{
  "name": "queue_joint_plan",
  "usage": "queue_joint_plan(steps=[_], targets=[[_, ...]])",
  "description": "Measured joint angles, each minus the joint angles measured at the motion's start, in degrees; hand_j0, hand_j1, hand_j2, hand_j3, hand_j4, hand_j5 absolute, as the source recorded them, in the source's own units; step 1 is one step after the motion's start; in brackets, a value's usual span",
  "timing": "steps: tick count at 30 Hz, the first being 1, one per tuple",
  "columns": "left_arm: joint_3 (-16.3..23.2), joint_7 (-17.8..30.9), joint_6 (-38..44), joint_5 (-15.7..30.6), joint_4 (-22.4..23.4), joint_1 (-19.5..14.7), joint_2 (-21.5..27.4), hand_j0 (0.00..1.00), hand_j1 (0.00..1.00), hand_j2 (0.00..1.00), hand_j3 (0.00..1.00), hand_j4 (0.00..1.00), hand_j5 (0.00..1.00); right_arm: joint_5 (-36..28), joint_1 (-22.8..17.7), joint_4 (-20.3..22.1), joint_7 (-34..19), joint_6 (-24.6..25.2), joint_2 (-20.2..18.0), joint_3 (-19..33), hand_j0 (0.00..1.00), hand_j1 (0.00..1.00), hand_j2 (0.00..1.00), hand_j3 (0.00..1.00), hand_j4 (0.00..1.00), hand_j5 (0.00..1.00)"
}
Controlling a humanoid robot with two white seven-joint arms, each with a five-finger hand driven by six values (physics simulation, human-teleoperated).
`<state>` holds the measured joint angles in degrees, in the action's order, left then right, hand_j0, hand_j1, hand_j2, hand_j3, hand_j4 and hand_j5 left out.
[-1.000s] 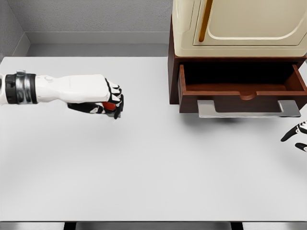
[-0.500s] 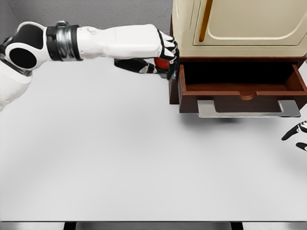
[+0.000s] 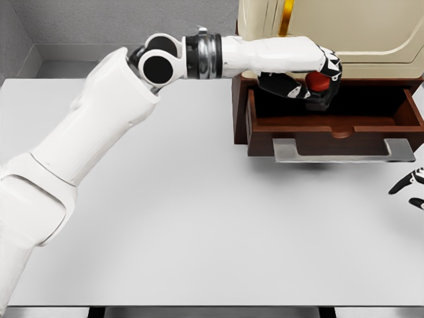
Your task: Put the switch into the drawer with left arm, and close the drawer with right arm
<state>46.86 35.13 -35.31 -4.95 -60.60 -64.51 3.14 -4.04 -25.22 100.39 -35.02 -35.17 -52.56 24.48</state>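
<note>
Head view: red switch [image 3: 318, 81] in left robot hand [image 3: 306, 78] above open drawer [image 3: 334, 123], orientation unclear.

Left arm [image 3: 86, 142]: smooth white shell segments, a black circular elbow joint cap, and a grey-and-black metallic wrist band. Left hand [image 3: 301, 76]: white back, black fingers with white segment markings. Right hand [image 3: 411, 187]: black-and-white fingers.

The view holds one red switch [image 3: 318, 81], one open wooden drawer [image 3: 334, 123] with one grey handle [image 3: 343, 152], one cream cabinet [image 3: 331, 33] above it, one white table [image 3: 199, 218], and two robot hands, the left hand [image 3: 301, 76] and the right hand [image 3: 409, 187].
</note>
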Motion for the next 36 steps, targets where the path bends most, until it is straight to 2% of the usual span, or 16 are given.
queue_joint_plan(steps=[4,10,14,16,20,33,36], targets=[[0.0,0.0,0.0,-1.6,3.7,0.0,-2.3,0.36,0.36,0.36,0.36,0.36,0.36,0.0,-0.1,0.0,0.0,0.0,0.0,0.3,0.57,0.57,0.57,0.57,0.57,0.57],[0.0,0.0,0.1,-3.1,7.4,0.1,-3.0,0.4,0.4,0.4,0.4,0.4,0.4,0.0,-0.1,0.0,0.0,0.0,0.1,0.5,0.53,0.53,0.53,0.53,0.53,0.53],[0.1,0.0,0.1,-3.0,7.8,0.1,-3.1,0.62,0.62,0.62,0.62,0.62,0.62,0.0,-0.1,0.0,0.0,0.0,0.1,0.5,0.53,0.53,0.53,0.53,0.53,0.53],[0.1,-0.1,0.1,-3.1,7.9,0.1,-3.1,0.8,0.8,0.8,0.8,0.8,0.8,0.0,-0.1,0.0,0.0,0.0,0.1,0.5,0.53,0.53,0.53,0.53,0.53,0.53],[0.0,-0.1,0.1,-3.0,7.8,-0.2,-3.1,0.95,0.95,0.95,0.95,0.95,0.95,0.0,-0.1,0.1,0.0,0.0,0.1,0.4,0.53,0.53,0.53,0.53,0.53,0.53],[0.3,-0.1,0.1,-3.0,4.4,-1.9,-3.1,0.95,0.95,0.95,0.95,0.95,0.95,0.0,-0.1,0.0,0.0,0.0,0.1,0.5,0.53,0.53,0.53,0.53,0.53,0.53],[1.8,-0.1,0.1,-3.2,4.1,-2.6,-3.1,0.95,0.95,0.95,0.95,0.95,0.95,0.0,-0.1,0.0,0.0,0.0,0.1,0.5,0.54,0.54,0.54,0.54,0.54,0.54]])
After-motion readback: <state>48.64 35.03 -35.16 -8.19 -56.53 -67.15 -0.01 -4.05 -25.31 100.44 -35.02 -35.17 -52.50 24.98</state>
